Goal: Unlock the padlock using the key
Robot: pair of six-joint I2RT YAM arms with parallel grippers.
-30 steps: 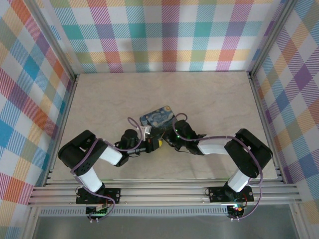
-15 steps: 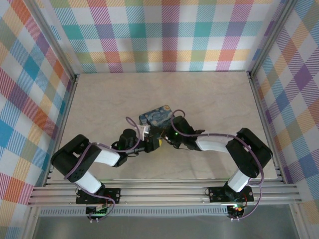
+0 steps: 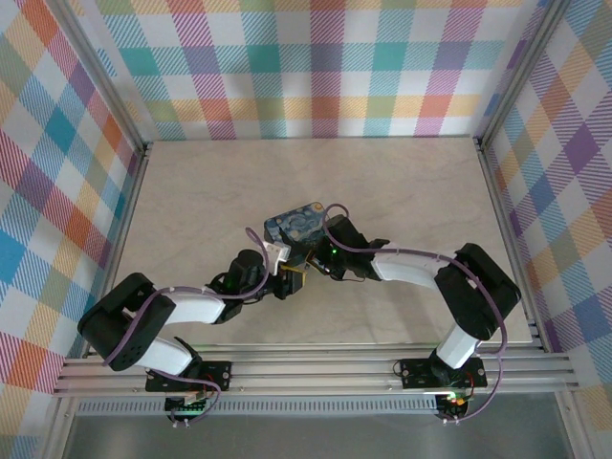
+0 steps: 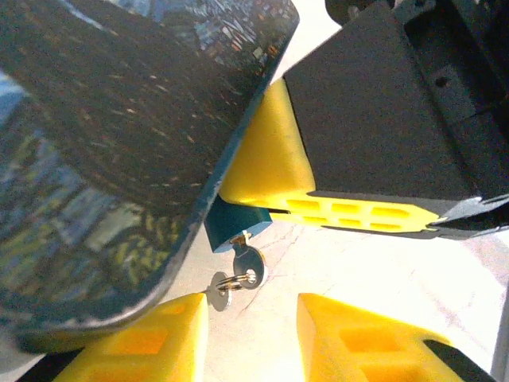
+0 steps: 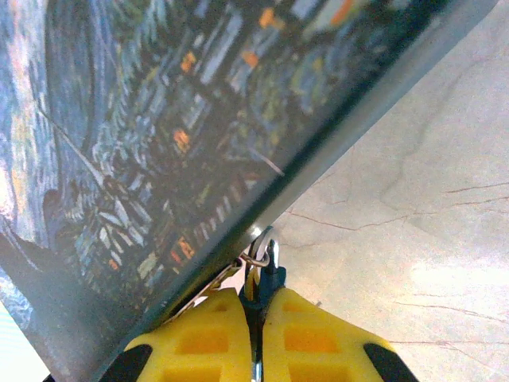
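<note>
**A:** What's biggest here?

**B:** The marble surface [image 3: 191,191], closed in on three sides by plaid walls [image 3: 316,67]. There is broad bare room behind the work and to its left and right. The work itself sits mid-surface, well away from every edge.

**A:** And on it?

**B:** One starry-print tin box [image 3: 298,224], with two arms meeting at its near side. In the wrist views the box's edge crowds in close above the work.

**A:** The claws?

**B:** Two. The right claw [image 5: 259,306] is pinched closed on the one padlock [image 4: 233,224], which is teal-tinted and sits right at the box's edge. The left claw [image 4: 250,322] stands partly open just below, gripping nothing.

**A:** The keys?

**B:** Two keys [image 4: 246,267], one of them in the padlock's underside. A small ring [image 4: 223,286] on its head lies just beside one of the left claw's yellow fingers [image 4: 155,342].
</note>
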